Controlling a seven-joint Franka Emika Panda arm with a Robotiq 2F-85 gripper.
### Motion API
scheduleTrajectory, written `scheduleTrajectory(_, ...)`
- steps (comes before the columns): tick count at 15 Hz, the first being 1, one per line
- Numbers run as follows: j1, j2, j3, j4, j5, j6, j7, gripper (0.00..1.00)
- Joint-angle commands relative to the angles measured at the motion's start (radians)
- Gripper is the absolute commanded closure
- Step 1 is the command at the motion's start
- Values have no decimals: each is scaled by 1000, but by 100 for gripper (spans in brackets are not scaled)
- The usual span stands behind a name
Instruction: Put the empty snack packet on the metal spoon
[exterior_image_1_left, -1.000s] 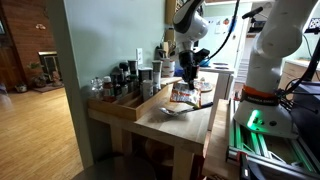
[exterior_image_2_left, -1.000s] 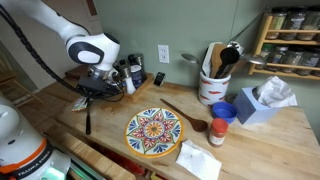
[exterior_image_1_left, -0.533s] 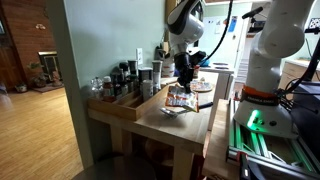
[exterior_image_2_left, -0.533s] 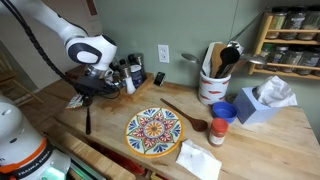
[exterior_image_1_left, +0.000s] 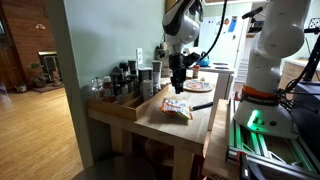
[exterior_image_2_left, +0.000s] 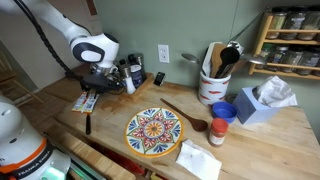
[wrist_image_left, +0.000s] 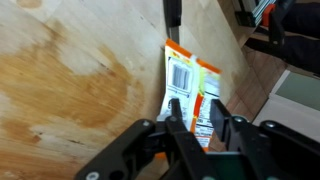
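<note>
The empty snack packet, white with orange print, lies flat on the wooden table near its end; it also shows in an exterior view and in the wrist view. The metal spoon's dark handle sticks out from under the packet's edge, and it shows in both exterior views. The spoon head does not show. My gripper is open and empty, just above the packet, as both exterior views show.
A colourful patterned plate, a wooden spoon, a white utensil crock, a small blue bowl, a blue tissue box and a napkin are on the table. Bottles stand along the wall.
The packet went from hanging in my gripper to lying flat on the table over the spoon. My jaws have let go of it and sit just above it.
</note>
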Motion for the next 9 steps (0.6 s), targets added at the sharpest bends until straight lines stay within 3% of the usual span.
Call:
scheduleTrajectory(1,-44,-96,-7,-70,-71,54,80,29)
scheduleTrajectory(5,-106,-239,-31,-193,-172,103,286,1)
scheduleTrajectory(6,-119,-188,-48,-91,-191,60,336,0)
scheduleTrajectory(9,-153,-332,-79,-89,-225,26,470,0)
